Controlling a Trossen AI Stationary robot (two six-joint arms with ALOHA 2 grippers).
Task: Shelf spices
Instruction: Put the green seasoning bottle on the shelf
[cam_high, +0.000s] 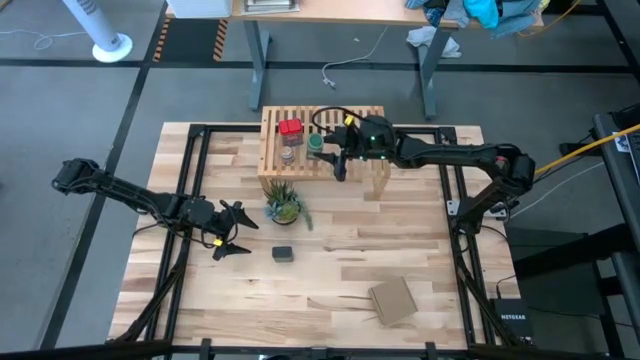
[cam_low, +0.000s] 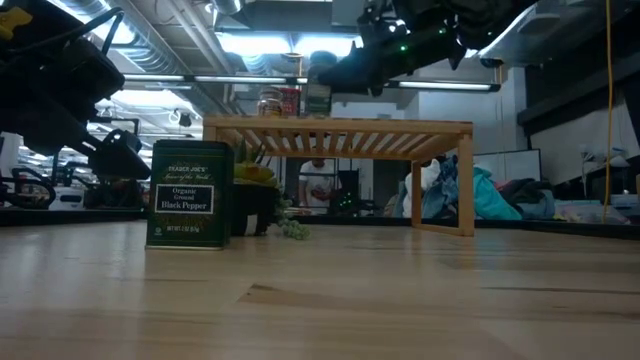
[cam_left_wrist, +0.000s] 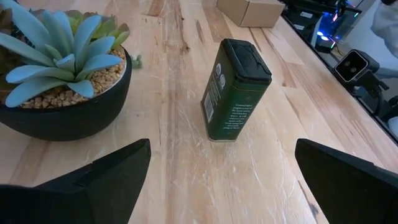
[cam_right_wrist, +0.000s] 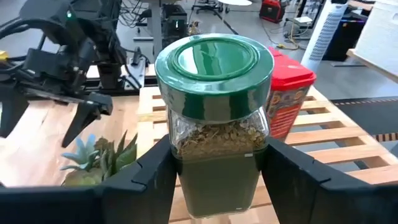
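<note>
The light-wood slatted shelf (cam_high: 322, 140) stands at the table's far middle. On its top stand the red tin (cam_high: 290, 129) and, just nearer, the tiny brownish jar (cam_high: 288, 155). My right gripper (cam_high: 328, 152) is over the shelf top, opening around the green-capped jar (cam_right_wrist: 214, 118), beside the red tin (cam_right_wrist: 287, 93). The dark tin (cam_left_wrist: 235, 90) stands upright on the table, just ahead of my open left gripper (cam_left_wrist: 217, 186), which hovers low to the tin's left (cam_high: 232, 232). My right gripper is around the green-capped jar at its glass body (cam_right_wrist: 217, 168), below the cap, one finger (cam_right_wrist: 155, 174) on each side. The fingers come in about level from the table's right. The jar is upright; I cannot tell whether its base rests on the slats.
A small potted plant (cam_high: 284, 205) sits on the table before the shelf, close to my left gripper and the dark tin (cam_high: 284, 254). A small cardboard box (cam_high: 393, 300) lies near the table's near right. Bare wood lies between them.
</note>
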